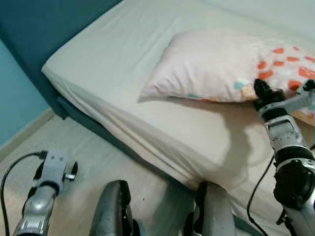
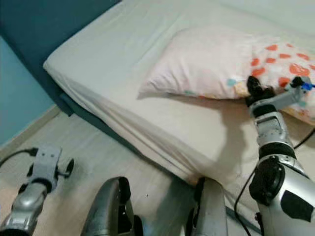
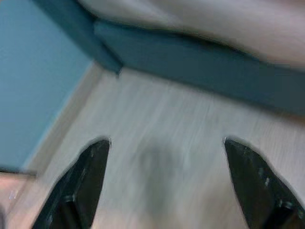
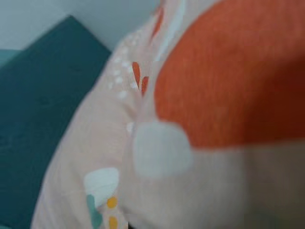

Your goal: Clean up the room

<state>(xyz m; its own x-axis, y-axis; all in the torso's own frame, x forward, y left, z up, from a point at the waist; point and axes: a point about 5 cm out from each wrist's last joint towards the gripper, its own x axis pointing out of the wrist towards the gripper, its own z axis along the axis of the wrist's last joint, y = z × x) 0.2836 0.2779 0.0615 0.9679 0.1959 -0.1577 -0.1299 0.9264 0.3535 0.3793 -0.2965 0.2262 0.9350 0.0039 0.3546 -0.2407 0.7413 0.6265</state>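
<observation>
The pillow (image 1: 221, 66) is running off the picture's edge beside the right gripper (image 1: 260, 94), whose jaws are lying hidden against it. The floor (image 3: 162, 157) beneath the left gripper (image 3: 167, 186) is showing blurred.

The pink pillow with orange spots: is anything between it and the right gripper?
Nothing visible. The right gripper is already at the near edge of the pink pillow with orange spots on the white bed sheet; the wrist view is pressed close to the fabric.

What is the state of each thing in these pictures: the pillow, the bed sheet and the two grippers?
Pale pink pillow with orange, teal and white spots: lying flat on the bed, its near edge at the right gripper.
Cream bed sheet: spread over the mattress, lightly wrinkled.
Right gripper: pressed against the pillow's edge; fingers cannot be told.
Left gripper: open, holding nothing, hanging above the pale wooden floor.
</observation>
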